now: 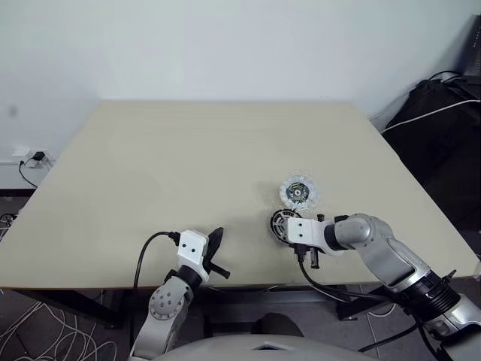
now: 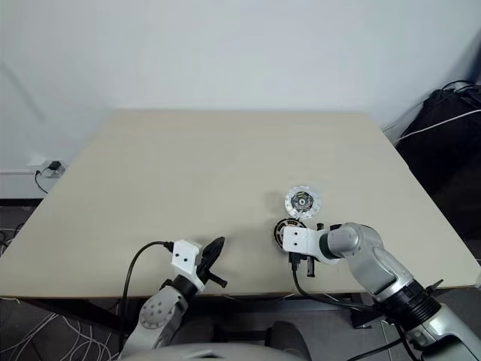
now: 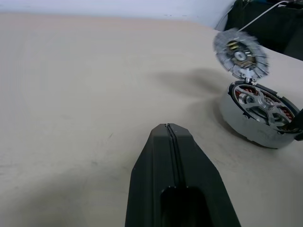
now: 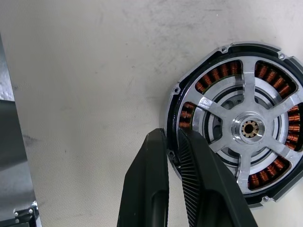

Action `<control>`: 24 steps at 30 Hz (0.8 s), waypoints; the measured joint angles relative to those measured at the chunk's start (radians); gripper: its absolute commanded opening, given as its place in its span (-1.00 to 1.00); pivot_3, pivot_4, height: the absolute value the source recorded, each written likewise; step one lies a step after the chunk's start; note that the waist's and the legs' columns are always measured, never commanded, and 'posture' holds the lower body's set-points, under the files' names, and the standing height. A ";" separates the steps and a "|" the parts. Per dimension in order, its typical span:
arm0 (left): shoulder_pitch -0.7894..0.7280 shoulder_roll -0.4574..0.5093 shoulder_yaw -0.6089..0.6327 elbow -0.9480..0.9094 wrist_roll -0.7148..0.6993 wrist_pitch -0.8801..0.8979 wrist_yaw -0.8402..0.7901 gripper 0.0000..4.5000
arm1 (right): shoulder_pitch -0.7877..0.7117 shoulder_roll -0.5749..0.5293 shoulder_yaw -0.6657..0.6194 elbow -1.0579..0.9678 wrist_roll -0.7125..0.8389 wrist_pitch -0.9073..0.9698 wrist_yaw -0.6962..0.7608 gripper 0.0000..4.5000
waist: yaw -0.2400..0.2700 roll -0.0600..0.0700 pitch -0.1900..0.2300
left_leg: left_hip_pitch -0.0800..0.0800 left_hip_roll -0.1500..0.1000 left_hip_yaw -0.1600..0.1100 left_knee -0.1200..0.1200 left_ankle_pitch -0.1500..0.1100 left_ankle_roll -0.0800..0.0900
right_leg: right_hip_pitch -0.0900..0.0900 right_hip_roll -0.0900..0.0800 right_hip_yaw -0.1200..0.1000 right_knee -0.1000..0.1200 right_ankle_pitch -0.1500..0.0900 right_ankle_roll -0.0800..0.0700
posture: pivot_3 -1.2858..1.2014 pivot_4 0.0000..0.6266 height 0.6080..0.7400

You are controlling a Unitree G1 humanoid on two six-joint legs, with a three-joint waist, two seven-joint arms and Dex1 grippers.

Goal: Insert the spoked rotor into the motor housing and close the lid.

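The motor housing lies on the table near its front edge, copper windings showing round its inside. The silver spoked rotor sits inside it, hub at the centre. My right gripper points steeply down and is shut on the housing's rim, one finger outside and one inside. The pale grey lid stands tilted up at the housing's far side, its dark patterned face showing; it also shows as the lid just beyond the housing. My left gripper is shut on nothing, low over the table to the housing's left.
The beige table stretches far and left of the parts. Its front edge runs just below both grippers. Black bags and a white cable lie off the table's right side, and loose cables lie on the floor at the left.
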 measured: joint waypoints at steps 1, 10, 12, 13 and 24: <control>0.000 0.000 0.000 0.000 0.000 0.000 0.000 -1.00 | 0.006 0.000 -0.003 -0.008 0.000 0.008 -0.005 -0.95 | 0.000 0.000 0.000 | 0.000 0.000 0.000 0.000 0.000 0.000 | 0.000 0.000 0.000 0.000 0.000 0.000 | 0.03 -1.00 1.00; 0.007 -0.001 0.000 0.000 -0.001 0.000 0.001 -1.00 | 0.148 0.055 -0.125 -0.226 0.123 0.326 -0.046 -0.95 | 0.006 0.001 0.000 | -0.005 -0.001 0.000 -0.002 0.000 0.001 | -0.005 -0.001 0.000 0.000 -0.001 -0.001 | 0.03 -1.00 1.00; 0.007 -0.001 -0.001 -0.001 -0.001 0.000 0.000 -1.00 | 0.162 0.078 -0.136 -0.272 0.152 0.405 -0.063 -0.95 | 0.003 0.001 0.000 | -0.005 -0.001 0.000 -0.001 -0.001 0.001 | -0.005 -0.001 0.000 0.000 -0.001 -0.001 | 0.03 -1.00 1.00; 0.007 -0.001 -0.001 0.000 -0.001 0.001 0.000 -1.00 | 0.165 0.099 -0.141 -0.291 0.166 0.448 -0.077 -0.95 | 0.001 0.001 0.000 | -0.005 -0.001 0.000 -0.001 -0.001 0.001 | -0.005 -0.001 0.000 0.000 -0.001 -0.001 | 0.03 -1.00 1.00; 0.006 -0.004 -0.020 -0.001 -0.005 0.008 -0.003 -1.00 | 0.059 0.345 -0.158 -0.316 0.278 0.768 -0.289 -0.95 | 0.000 0.001 0.000 | -0.006 -0.001 0.000 -0.001 -0.001 0.001 | -0.006 -0.001 0.000 0.000 0.000 0.000 | 0.03 -1.00 1.00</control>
